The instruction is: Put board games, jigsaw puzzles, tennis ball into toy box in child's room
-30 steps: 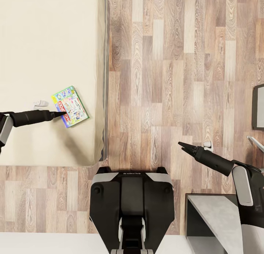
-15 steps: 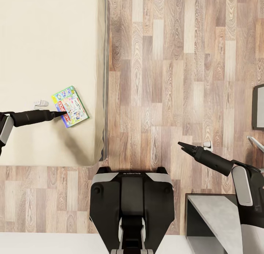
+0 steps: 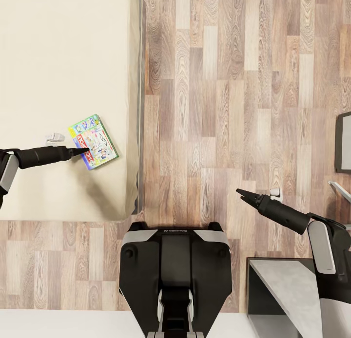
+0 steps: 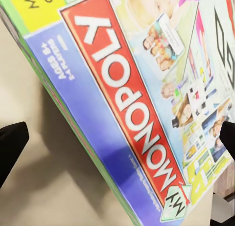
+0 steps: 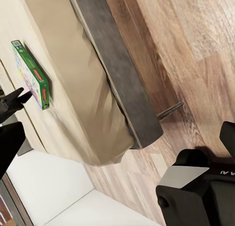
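Left hand [image 3: 84,152] is reaching onto the bed [image 3: 58,60], fingers spread wide on either side of the board game [image 3: 93,141] lying near the bed's corner, not grasping yet. Right hand [image 3: 242,194] is hanging released over the wood floor [image 3: 219,84]. Most of the task looks undone.

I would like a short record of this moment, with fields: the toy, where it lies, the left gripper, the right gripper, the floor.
toy: Monopoly board game, flat, face up
where: on the bed, near its edge
left gripper: open, fingers either side of the box's edge
right gripper: over the floor, holding nothing
floor: wood planks
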